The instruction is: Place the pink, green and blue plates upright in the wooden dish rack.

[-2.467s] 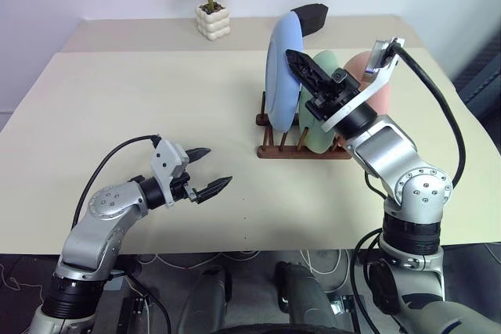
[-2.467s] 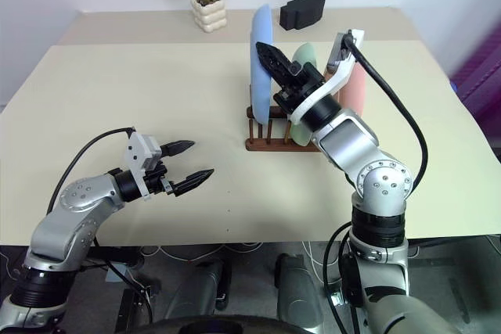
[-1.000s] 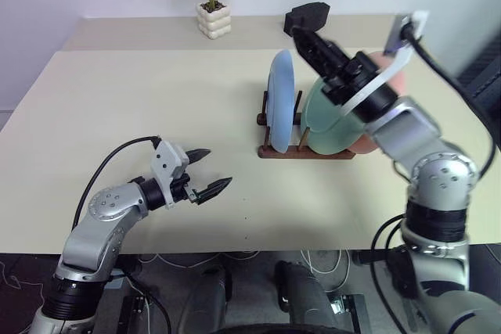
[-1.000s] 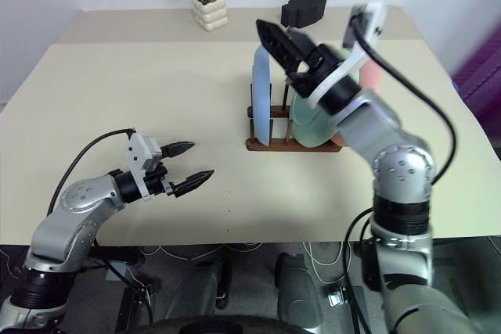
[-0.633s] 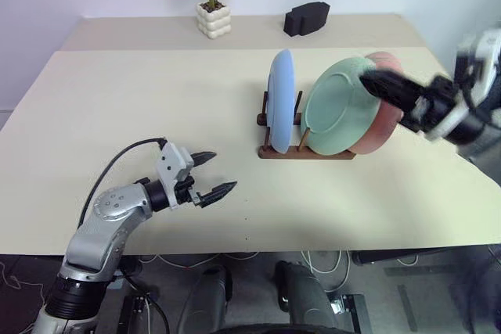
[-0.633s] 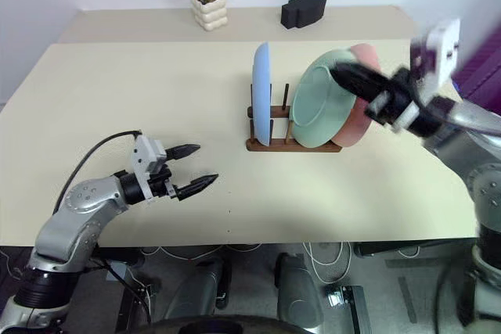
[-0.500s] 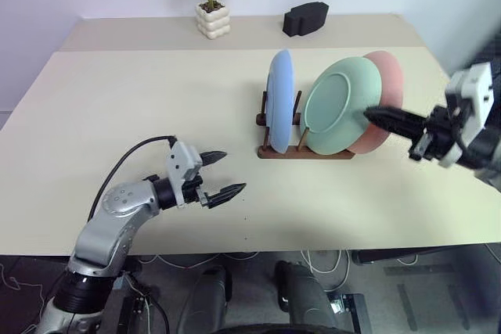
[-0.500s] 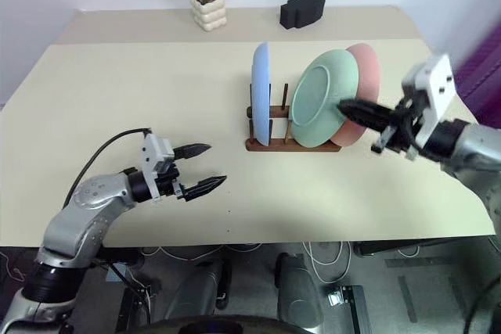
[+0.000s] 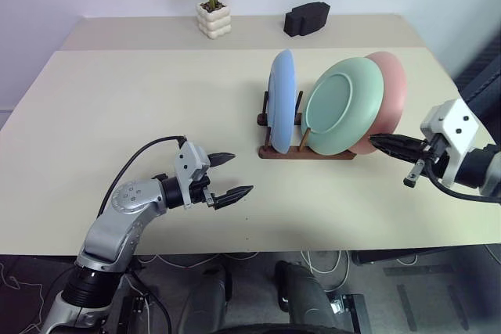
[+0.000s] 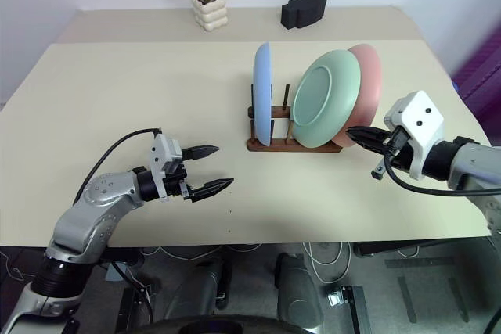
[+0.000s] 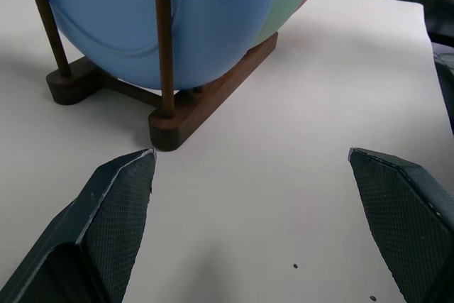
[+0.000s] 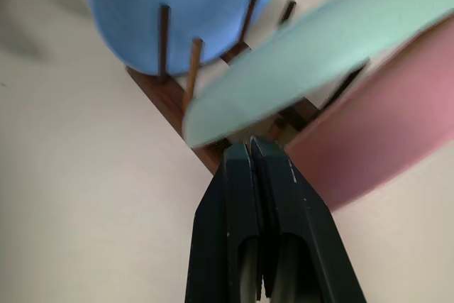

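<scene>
Items I cannot fully see from here:

- Pink plate: mostly covered by the green plate leaning in front of it; its foot in the rack is hidden from me.
- Wooden dish rack: far rail and most pegs masked by the three plates; I cannot tell which slots the green and pink plates occupy.
- Blue plate: cut off by the left wrist view's edges.
- Potted plant: leaves clipped by the picture's top.
- Right arm: cut off at the head view's right edge.
- Green plate rim: blurred in the right wrist view.
</scene>
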`<action>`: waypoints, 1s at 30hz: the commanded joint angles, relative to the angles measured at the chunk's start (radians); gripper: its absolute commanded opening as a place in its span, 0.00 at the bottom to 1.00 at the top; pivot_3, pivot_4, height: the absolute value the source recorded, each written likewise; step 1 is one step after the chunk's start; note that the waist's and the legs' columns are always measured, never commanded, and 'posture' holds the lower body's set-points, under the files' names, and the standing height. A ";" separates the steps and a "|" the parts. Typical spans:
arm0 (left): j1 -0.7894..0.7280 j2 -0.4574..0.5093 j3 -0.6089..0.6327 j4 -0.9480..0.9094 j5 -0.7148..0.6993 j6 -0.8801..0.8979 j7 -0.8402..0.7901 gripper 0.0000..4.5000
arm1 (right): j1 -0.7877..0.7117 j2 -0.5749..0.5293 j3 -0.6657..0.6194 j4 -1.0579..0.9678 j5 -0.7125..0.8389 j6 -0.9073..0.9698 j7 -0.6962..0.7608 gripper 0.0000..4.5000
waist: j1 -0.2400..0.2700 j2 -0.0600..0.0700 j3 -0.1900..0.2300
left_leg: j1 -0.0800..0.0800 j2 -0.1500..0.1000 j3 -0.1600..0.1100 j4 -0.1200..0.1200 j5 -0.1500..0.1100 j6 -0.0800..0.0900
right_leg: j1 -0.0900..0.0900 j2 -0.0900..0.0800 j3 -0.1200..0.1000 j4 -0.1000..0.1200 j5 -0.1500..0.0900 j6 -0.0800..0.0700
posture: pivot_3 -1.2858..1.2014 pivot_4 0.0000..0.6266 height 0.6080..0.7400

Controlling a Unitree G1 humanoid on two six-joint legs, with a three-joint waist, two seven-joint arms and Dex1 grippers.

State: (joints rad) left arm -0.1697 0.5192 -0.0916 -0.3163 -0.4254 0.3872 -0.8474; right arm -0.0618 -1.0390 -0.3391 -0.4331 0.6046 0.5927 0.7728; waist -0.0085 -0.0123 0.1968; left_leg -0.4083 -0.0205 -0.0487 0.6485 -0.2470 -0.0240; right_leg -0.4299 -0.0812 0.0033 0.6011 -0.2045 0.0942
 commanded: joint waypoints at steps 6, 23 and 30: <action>0.025 0.008 0.025 -0.050 -0.008 -0.007 0.019 1.00 | -0.097 0.035 0.047 0.013 -0.056 -0.047 0.009 0.00 | 0.000 0.000 0.000 | 0.000 0.000 0.000 0.000 0.000 0.000 | 0.000 0.000 0.000 0.000 0.000 0.000 | 0.52 0.24 0.97; 0.025 0.012 0.021 -0.049 -0.011 -0.007 0.023 1.00 | -0.175 0.103 0.071 -0.082 0.006 -0.019 0.029 0.00 | 0.000 0.000 0.000 | 0.000 0.000 -0.001 0.000 0.000 0.000 | 0.001 0.000 0.000 0.000 0.001 -0.001 | 0.52 0.24 0.97; 0.024 0.010 0.019 -0.046 -0.010 -0.007 0.024 1.00 | -0.215 0.108 0.037 -0.055 0.008 -0.031 0.022 0.00 | -0.001 0.000 0.000 | 0.001 -0.001 0.000 0.000 0.000 0.000 | 0.001 0.000 0.000 0.001 0.002 -0.001 | 0.52 0.24 0.97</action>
State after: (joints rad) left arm -0.1380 0.5287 -0.0884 -0.3305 -0.4258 0.3872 -0.8243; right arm -0.2494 -0.9323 -0.2557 -0.4789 0.5954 0.5773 0.8003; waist -0.0096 -0.0123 0.1967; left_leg -0.4076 -0.0212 -0.0491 0.6489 -0.2470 -0.0239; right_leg -0.4290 -0.0809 0.0031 0.6018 -0.2029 0.0933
